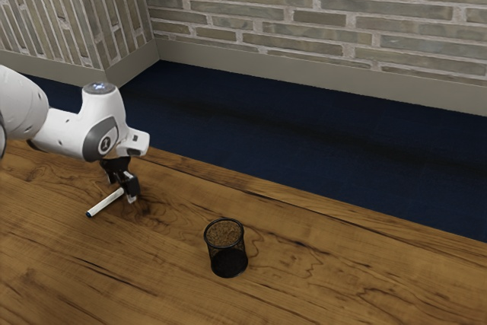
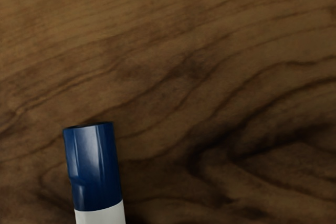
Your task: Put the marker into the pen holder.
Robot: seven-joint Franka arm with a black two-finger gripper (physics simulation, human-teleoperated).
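Reaching in from the exterior view's left with the white arm [image 1: 67, 130], bent at the wrist; pointing the black gripper [image 1: 126, 193] down, low over the wooden table [image 1: 323, 264]; cannot tell from either view whether clenched on the marker [image 1: 106, 202] or released; aiming that slim white marker out from beside the gripper, slantwise toward the exterior view's lower left, well apart from the upright black mesh pen holder [image 1: 228, 264] and outside it; showing in the wrist view a glossy blue cap [image 2: 94, 166], ridged along its length, above a white barrel [image 2: 100, 215]; hiding the marker's other end at the gripper in the exterior view; cutting off the barrel at the wrist view's edge, and the arm at the exterior view's left; hard to make out whether touching the table with the marker.
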